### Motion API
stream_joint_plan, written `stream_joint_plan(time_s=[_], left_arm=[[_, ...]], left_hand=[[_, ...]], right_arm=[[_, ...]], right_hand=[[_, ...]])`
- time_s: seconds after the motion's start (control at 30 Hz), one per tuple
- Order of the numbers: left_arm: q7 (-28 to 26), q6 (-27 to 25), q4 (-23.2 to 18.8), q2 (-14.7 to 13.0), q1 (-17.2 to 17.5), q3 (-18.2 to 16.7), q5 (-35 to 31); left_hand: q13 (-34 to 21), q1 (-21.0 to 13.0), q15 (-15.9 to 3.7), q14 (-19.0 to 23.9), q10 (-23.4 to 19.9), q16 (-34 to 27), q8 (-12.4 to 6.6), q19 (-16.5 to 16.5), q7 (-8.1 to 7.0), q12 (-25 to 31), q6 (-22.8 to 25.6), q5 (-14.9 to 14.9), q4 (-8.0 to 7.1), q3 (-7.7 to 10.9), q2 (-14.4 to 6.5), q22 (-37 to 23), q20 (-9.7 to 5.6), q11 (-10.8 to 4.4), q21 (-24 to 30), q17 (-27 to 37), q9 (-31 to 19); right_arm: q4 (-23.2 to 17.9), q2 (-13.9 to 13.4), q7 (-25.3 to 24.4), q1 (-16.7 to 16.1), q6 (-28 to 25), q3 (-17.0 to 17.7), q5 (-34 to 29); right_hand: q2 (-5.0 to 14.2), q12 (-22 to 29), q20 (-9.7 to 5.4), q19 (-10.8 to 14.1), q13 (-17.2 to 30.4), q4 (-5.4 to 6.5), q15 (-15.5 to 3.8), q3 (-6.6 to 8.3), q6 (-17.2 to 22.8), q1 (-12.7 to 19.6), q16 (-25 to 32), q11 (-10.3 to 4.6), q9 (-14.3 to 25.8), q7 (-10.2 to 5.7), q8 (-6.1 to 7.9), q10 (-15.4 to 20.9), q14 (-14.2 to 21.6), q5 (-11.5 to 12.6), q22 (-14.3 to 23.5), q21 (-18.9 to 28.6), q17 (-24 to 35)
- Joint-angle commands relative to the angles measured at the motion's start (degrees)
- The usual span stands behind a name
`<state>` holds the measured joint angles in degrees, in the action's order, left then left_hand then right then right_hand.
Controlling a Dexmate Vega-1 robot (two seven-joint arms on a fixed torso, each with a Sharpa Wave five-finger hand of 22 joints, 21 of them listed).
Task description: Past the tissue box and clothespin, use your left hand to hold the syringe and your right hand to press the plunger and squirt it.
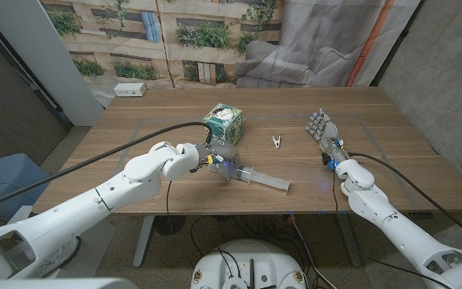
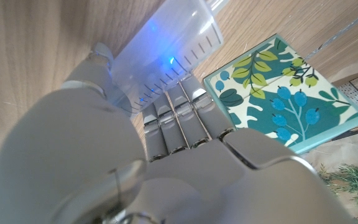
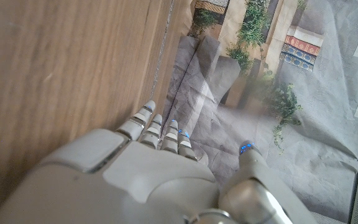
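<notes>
A clear syringe lies on the wooden table, its plunger end pointing right toward the front edge. My left hand is at its left end; in the left wrist view the fingers curl over the graduated barrel, with the thumb on the other side. Just behind the hand stands the leaf-patterned tissue box. A small clothespin lies to its right. My right hand stands apart at the right, fingers spread and holding nothing.
A white power strip lies at the table's far left corner. Black cables run along both arms. A printed backdrop and grey cloth hang behind the table. Faint lines mark a rectangle on the tabletop.
</notes>
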<state>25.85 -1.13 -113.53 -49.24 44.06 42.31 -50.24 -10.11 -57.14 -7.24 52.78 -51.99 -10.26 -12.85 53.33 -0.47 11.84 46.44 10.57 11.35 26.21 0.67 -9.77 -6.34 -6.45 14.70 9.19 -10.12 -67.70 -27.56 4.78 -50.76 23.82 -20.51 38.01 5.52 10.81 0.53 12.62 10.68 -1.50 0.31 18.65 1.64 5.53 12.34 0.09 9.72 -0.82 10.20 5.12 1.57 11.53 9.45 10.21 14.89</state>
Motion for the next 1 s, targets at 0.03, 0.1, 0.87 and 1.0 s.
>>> stream_joint_plan(time_s=[0.03,0.1,0.87,1.0], left_arm=[[1.61,-0.17,-0.63,0.06,-1.28,0.64,-2.86],[1.40,-0.39,-0.86,0.11,-1.22,0.56,-3.44],[1.24,-2.92,-6.81,-0.19,-0.46,-2.90,-7.90],[0.70,-2.72,-6.89,-0.05,-0.37,-3.31,-7.82]], left_hand=[[-0.09,-1.37,-5.41,0.65,-1.33,0.11,0.91,1.34,-0.47,-0.40,5.81,-0.04,-2.62,3.17,-6.83,-0.20,-3.13,-1.00,-0.09,0.28,-0.33],[-0.13,-1.02,-5.37,0.57,-1.27,0.17,1.12,1.30,-0.52,-0.49,5.54,-0.16,-2.91,3.38,-7.43,-0.21,-3.22,-1.14,-0.18,0.30,-0.42],[-0.28,0.66,-5.44,1.59,-2.67,0.09,1.31,2.70,-0.58,-0.39,5.63,-0.64,-3.22,4.58,-8.93,-0.16,-3.41,-2.24,-0.12,0.33,-0.81],[-0.29,0.78,-5.44,1.56,-2.55,0.15,1.33,2.57,-0.64,-0.48,5.65,-0.67,-3.13,4.66,-8.86,-0.16,-3.38,-2.16,-0.22,0.31,-0.83]], right_arm=[[-0.10,-0.12,-0.10,0.09,-0.16,-0.01,-0.16],[-0.08,-0.10,-0.08,0.10,-0.11,0.02,-0.13],[-0.50,-0.55,0.44,0.99,-0.94,-0.47,-0.61],[-0.49,-0.65,0.65,1.17,-1.07,-0.65,-0.79]], right_hand=[[0.68,0.25,0.11,0.25,0.13,-0.41,-0.10,0.10,0.01,-0.10,0.31,-0.33,0.31,-0.29,0.49,0.14,0.40,-0.17,0.14,0.59,0.18],[0.69,0.26,0.16,0.26,0.13,-0.42,-0.11,0.10,0.05,-0.11,0.31,-0.29,0.31,-0.30,0.50,0.18,0.38,-0.18,0.14,0.59,0.18],[0.80,0.28,0.12,0.30,0.13,-0.58,-0.12,0.10,0.24,-0.19,0.33,-0.17,0.31,-0.25,0.53,0.21,0.27,-0.25,0.14,0.58,0.11],[0.83,0.29,0.13,0.29,0.13,-0.62,-0.14,0.11,0.28,-0.19,0.35,-0.22,0.31,-0.25,0.54,0.23,0.29,-0.26,0.15,0.58,0.09]])
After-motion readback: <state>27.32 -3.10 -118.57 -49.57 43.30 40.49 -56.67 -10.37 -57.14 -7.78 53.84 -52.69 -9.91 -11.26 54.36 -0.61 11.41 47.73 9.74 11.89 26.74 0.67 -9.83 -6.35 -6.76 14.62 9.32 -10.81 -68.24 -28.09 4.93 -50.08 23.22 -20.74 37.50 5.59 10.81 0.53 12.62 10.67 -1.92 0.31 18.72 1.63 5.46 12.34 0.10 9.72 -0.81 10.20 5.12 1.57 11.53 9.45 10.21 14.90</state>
